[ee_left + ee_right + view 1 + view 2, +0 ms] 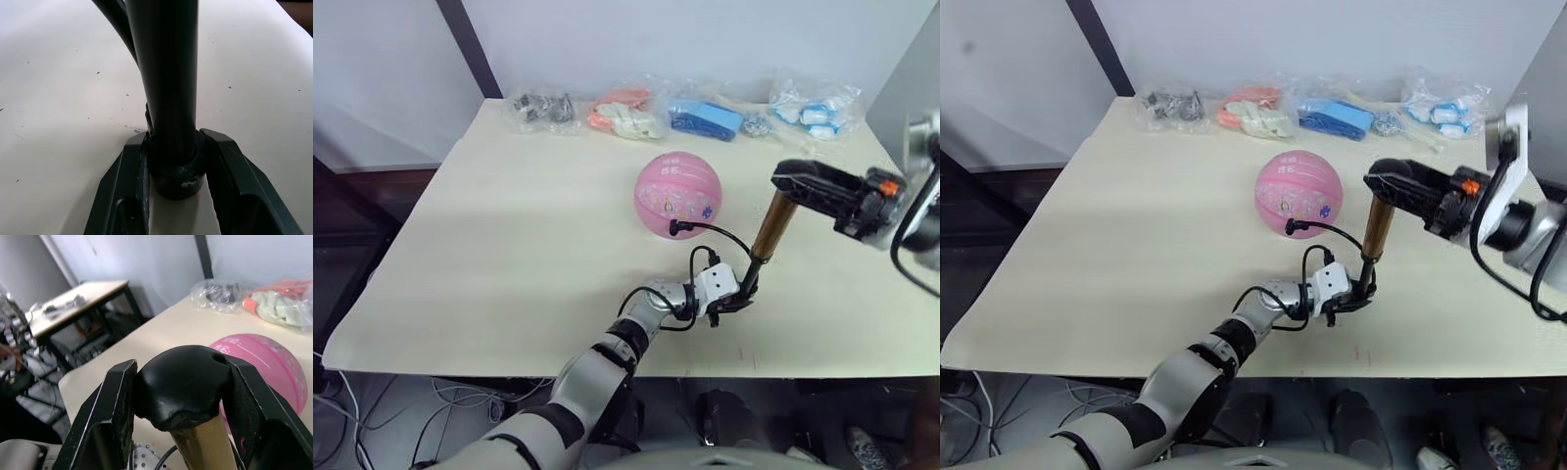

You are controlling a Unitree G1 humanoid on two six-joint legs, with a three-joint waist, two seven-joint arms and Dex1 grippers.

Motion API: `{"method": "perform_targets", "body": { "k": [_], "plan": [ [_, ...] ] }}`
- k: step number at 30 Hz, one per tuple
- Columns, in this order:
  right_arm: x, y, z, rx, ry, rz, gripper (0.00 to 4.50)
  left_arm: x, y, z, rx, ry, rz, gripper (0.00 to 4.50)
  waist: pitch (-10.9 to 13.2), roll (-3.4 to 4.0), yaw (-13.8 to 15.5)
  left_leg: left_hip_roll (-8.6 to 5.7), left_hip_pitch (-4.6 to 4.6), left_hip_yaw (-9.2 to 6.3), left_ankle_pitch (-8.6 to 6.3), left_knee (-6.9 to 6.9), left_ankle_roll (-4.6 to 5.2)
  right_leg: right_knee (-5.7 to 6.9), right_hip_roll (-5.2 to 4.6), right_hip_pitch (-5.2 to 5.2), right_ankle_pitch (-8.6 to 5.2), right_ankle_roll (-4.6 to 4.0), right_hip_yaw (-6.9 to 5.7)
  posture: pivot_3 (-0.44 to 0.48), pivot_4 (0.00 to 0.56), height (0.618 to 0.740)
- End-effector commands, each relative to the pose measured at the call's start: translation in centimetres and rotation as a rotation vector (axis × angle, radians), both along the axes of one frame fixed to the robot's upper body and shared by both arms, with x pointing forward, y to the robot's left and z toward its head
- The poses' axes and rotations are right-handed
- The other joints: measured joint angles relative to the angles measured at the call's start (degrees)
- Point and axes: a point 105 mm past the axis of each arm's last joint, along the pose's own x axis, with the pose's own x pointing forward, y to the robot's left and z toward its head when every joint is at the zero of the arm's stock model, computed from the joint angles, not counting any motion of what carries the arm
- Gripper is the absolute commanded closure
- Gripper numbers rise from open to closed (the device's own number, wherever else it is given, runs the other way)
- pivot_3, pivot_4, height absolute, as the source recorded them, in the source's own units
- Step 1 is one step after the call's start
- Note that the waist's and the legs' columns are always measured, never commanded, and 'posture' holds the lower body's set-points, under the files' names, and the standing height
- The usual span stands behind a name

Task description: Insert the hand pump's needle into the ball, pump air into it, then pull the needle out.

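Slim gold-brass hand pump (pixel 771 226) stands tilted beside pink rubber ball (pixel 677 195). Left gripper (pixel 732 301) clamps its base steady on table; right gripper (pixel 795 182) pinches black handle (needle apparently seated), likely pumping.

A smooth pink rubber ball (pixel 677 195) and a brass-coloured metal hand pump (pixel 771 227) with glossy black plastic caps sit above a matt cream table (pixel 509 255); crinkly clear plastic bags (pixel 626 111) behind.

Counted along table's (pixel 489 245) far edge: five clear-wrapped bundles of small items. One pink rubber ball (pixel 677 195), one gold-brass hand pump (pixel 771 227), two black-fingered grippers (pixel 732 303).
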Motion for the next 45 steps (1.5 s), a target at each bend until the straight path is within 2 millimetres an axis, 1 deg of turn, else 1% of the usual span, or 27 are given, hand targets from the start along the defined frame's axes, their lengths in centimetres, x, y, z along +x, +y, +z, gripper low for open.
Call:
{"method": "perform_targets", "body": {
  "k": [1,2,3,7,11,16,17,19,21,23,25,27,29,32,34,36,42,45],
  "plan": [
    [-0.1,0.4,-3.2,-0.059,0.052,-0.002,2.51,-2.0,2.3,-4.6,0.151,0.131,-0.001,3.40,0.0,0.04,-0.1,0.00,0.05,0.01,0.00,0.00,0.00,0.01,0.00,0.04,0.00,0.00,0.00,0.000,0.150,0.740],
    [-0.1,0.5,-4.5,-0.066,0.077,-0.003,2.51,-1.9,2.4,-4.6,0.151,0.131,0.001,3.40,-0.1,0.00,-0.1,0.01,0.08,0.05,0.00,0.00,0.00,0.01,0.01,0.05,0.00,0.00,0.03,0.000,0.150,0.740],
    [-0.1,0.5,-5.4,-0.073,0.095,-0.006,2.51,-1.9,2.4,-4.6,0.151,0.131,0.003,3.40,-0.1,-0.01,-0.1,0.00,0.27,0.01,0.00,-0.03,0.00,0.01,0.10,0.21,-0.13,0.20,-0.01,0.000,0.150,0.740],
    [0.2,0.6,-9.0,-0.122,0.140,-0.017,2.53,-1.7,2.6,-4.6,0.152,0.132,0.012,3.40,-0.1,-0.04,-0.2,0.03,0.71,0.05,-0.01,-0.19,-0.01,-0.02,0.14,0.54,-0.17,0.22,0.02,0.000,0.150,0.740],
    [0.3,0.9,-13.0,-0.164,0.203,-0.034,2.53,-1.7,2.6,-4.6,0.151,0.132,0.016,3.40,-0.3,-0.27,-0.2,0.08,0.81,0.06,-0.01,-0.21,-0.02,-0.02,0.22,0.57,-0.17,0.22,0.04,0.000,0.150,0.740],
    [0.4,1.1,-15.4,-0.180,0.246,-0.048,2.53,-1.6,2.5,-4.4,0.144,0.131,0.026,3.40,-0.6,-0.38,-0.2,0.10,0.85,0.08,-0.01,-0.22,-0.03,-0.01,0.23,0.57,-0.17,0.22,0.09,0.000,0.150,0.740],
    [0.4,1.0,-15.6,-0.181,0.250,-0.052,2.53,-1.6,2.5,-4.4,0.144,0.131,0.027,3.40,-0.6,-0.39,-0.3,0.10,0.86,0.09,-0.02,-0.22,-0.03,-0.02,0.23,0.57,-0.17,0.22,0.10,0.000,0.150,0.740],
    [0.5,0.8,-15.2,-0.166,0.242,-0.054,2.53,-1.6,2.5,-4.4,0.144,0.131,0.028,3.40,-0.7,-0.48,-0.3,0.10,0.87,0.08,-0.02,-0.22,-0.03,-0.02,0.23,0.58,-0.17,0.22,0.10,0.000,0.150,0.740],
    [1.0,0.4,-13.0,-0.137,0.185,-0.068,2.53,-1.5,2.5,-4.4,0.142,0.131,0.033,3.40,-0.7,-0.49,-0.3,0.11,0.87,0.07,-0.02,-0.22,-0.03,-0.02,0.23,0.58,-0.17,0.21,0.10,0.000,0.150,0.740],
    [1.5,-0.2,-8.7,-0.091,0.088,-0.079,2.53,-1.5,2.6,-4.5,0.143,0.132,0.034,3.40,-0.7,-0.45,-0.3,0.11,0.86,0.06,-0.02,-0.23,-0.03,-0.02,0.23,0.58,-0.17,0.21,0.12,0.000,0.150,0.740],
    [1.3,-0.5,-5.0,-0.065,0.012,-0.064,2.53,-1.6,2.6,-4.6,0.145,0.132,0.034,3.40,-0.4,-0.20,-0.2,0.11,0.81,0.02,-0.02,-0.21,-0.03,-0.01,0.20,0.55,-0.16,0.22,0.17,0.000,0.150,0.740],
    [0.9,-0.8,-2.3,-0.064,-0.031,-0.049,2.53,-1.6,2.6,-4.6,0.145,0.132,0.035,3.40,-0.1,0.00,-0.2,0.09,0.74,0.02,-0.01,-0.20,-0.02,-0.01,0.12,0.49,-0.16,0.22,0.19,0.000,0.150,0.740],
    [0.3,-1.0,-0.2,-0.079,-0.056,-0.032,2.53,-1.6,2.6,-4.6,0.144,0.132,0.033,3.40,0.1,0.29,0.0,0.05,0.63,0.09,-0.01,-0.20,-0.02,-0.02,0.07,0.45,-0.15,0.21,0.14,0.000,0.150,0.740],
    [-0.3,-1.2,1.8,-0.086,-0.072,-0.028,2.53,-1.6,2.5,-4.5,0.145,0.130,0.030,3.40,0.2,0.15,0.1,0.02,0.48,0.00,-0.01,-0.19,-0.01,-0.06,0.03,0.42,-0.13,0.16,0.05,0.000,0.150,0.740],
    [-0.7,-1.5,4.1,-0.080,-0.109,-0.036,2.53,-1.7,2.4,-4.5,0.144,0.130,0.029,3.40,0.2,0.19,0.0,0.02,0.43,0.02,-0.01,-0.18,-0.01,-0.08,-0.01,0.41,-0.12,0.16,0.05,0.000,0.150,0.740],
    [-1.0,-1.5,5.6,-0.082,-0.136,-0.041,2.53,-1.7,2.4,-4.6,0.144,0.131,0.027,3.40,0.3,0.23,0.0,-0.02,0.37,0.10,0.00,-0.14,0.00,-0.07,-0.09,0.33,-0.11,0.17,0.12,0.000,0.150,0.740],
    [-1.3,-1.5,8.5,-0.076,-0.187,-0.058,2.53,-1.7,2.4,-4.6,0.144,0.133,0.024,3.40,0.3,0.16,0.1,0.02,0.23,0.05,0.00,-0.09,0.00,-0.07,-0.07,0.24,-0.12,0.18,0.03,0.000,0.150,0.740],
    [-1.5,-1.3,9.2,-0.058,-0.195,-0.054,2.53,-1.6,2.5,-4.5,0.144,0.133,0.025,3.40,0.3,0.17,0.1,0.01,-0.16,0.07,0.00,0.01,0.01,-0.04,-0.08,-0.13,0.03,0.02,0.06,0.000,0.150,0.740]
  ]
}}
